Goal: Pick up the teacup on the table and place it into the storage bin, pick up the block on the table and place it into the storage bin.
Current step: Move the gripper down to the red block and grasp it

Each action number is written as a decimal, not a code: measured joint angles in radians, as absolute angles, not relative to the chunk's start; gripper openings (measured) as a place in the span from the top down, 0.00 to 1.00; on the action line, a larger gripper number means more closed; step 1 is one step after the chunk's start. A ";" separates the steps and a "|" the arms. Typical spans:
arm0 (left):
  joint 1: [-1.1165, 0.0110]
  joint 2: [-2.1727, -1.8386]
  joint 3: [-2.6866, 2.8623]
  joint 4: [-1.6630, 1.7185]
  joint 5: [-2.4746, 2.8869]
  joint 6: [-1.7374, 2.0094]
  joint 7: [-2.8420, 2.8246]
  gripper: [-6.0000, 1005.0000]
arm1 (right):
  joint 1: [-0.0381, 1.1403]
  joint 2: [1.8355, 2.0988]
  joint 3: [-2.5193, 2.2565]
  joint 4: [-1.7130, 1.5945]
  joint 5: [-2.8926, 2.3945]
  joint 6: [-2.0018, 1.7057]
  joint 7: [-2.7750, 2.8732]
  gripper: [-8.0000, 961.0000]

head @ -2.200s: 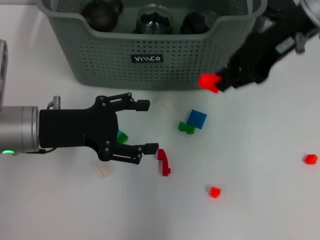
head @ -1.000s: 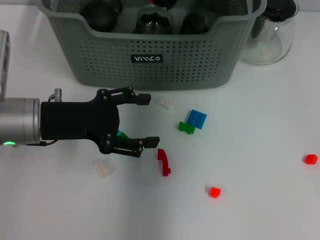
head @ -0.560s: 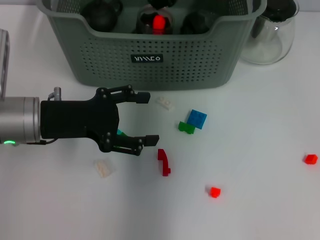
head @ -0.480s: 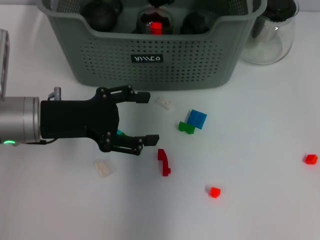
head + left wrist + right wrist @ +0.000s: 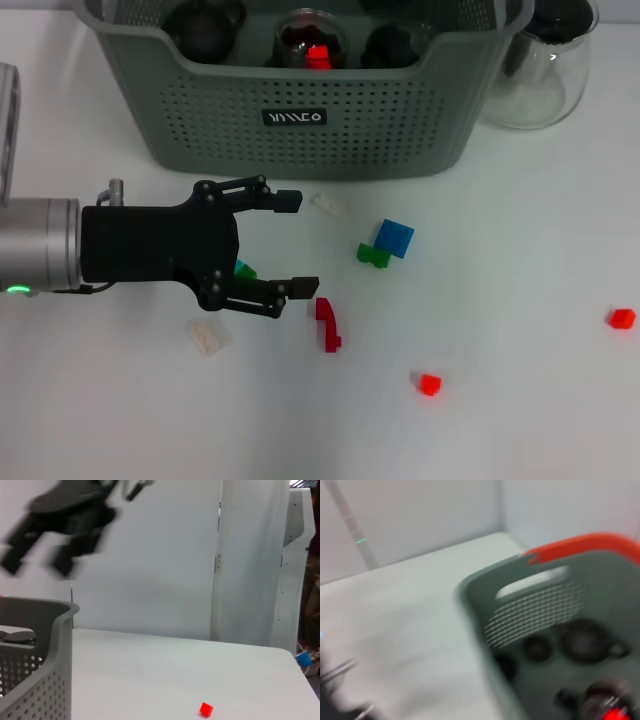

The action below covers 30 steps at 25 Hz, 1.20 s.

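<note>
The storage bin (image 5: 300,120) stands at the back of the table, its wall also in the left wrist view (image 5: 35,680) and its rim in the right wrist view (image 5: 485,580). Dark teacups (image 5: 200,22) sit inside it, and a red block (image 5: 317,52) rests in a clear glass cup there. My left gripper (image 5: 297,243) hovers open in front of the bin, empty, beside a dark red block (image 5: 327,324). My right gripper (image 5: 40,555) is blurred, high above the bin, outside the head view.
Loose blocks lie on the table: white (image 5: 327,206), blue (image 5: 394,238), green (image 5: 373,255), two small red ones (image 5: 430,383) (image 5: 622,318), a pale one (image 5: 208,337). A clear glass carafe (image 5: 540,70) stands right of the bin.
My right gripper, which held a red block by the bin's right side, has left the head view. The red block now lies inside the bin. The left gripper barely shifted.
</note>
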<state>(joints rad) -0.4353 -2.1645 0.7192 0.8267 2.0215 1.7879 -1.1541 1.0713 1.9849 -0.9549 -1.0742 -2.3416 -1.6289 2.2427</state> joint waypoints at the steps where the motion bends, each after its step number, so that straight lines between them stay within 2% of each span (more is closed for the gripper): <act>1: -0.435 -2.164 0.720 0.827 2.022 1.788 -1.154 0.10 | 1.056 1.977 -0.944 -1.102 -2.329 -1.704 2.235 0.17; 4: -0.435 -2.164 0.721 0.827 2.023 1.788 -1.154 0.10 | 1.003 1.962 -0.943 -1.167 -2.302 -1.886 2.219 0.16; 9: -0.434 -2.165 0.720 0.826 2.023 1.784 -1.153 0.10 | 0.909 1.960 -1.040 -1.182 -2.349 -1.978 2.226 0.16; 11: -0.433 -2.166 0.719 0.825 2.023 1.781 -1.153 0.10 | 0.876 1.966 -1.088 -1.177 -2.386 -1.979 2.229 0.16; 16: -0.433 -2.167 0.716 0.825 2.023 1.776 -1.153 0.10 | 0.823 2.021 -1.114 -1.176 -2.566 -1.964 2.216 0.16; 20: -0.433 -2.168 0.716 0.825 2.023 1.761 -1.153 0.11 | 0.793 2.047 -1.110 -1.182 -2.698 -1.932 2.218 0.16; 24: -0.437 -2.167 0.716 0.818 2.023 1.745 -1.152 0.11 | 0.762 2.056 -1.110 -1.183 -2.769 -1.894 2.211 0.16; 30: -0.444 -2.166 0.720 0.795 2.022 1.712 -1.151 0.11 | 0.734 2.050 -1.110 -1.173 -2.796 -1.877 2.193 0.16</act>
